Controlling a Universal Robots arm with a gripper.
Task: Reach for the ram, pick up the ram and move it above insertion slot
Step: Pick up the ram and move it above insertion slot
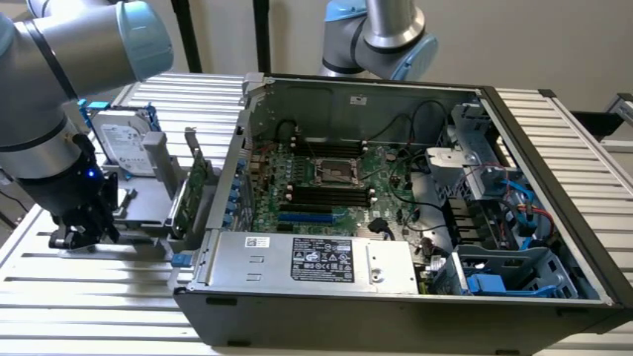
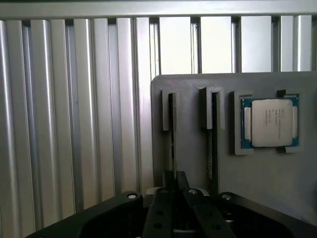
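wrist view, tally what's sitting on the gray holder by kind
ram sticks, standing edge-on in narrow slots: 2
processor chip, lying flat in its recess: 1
total: 3
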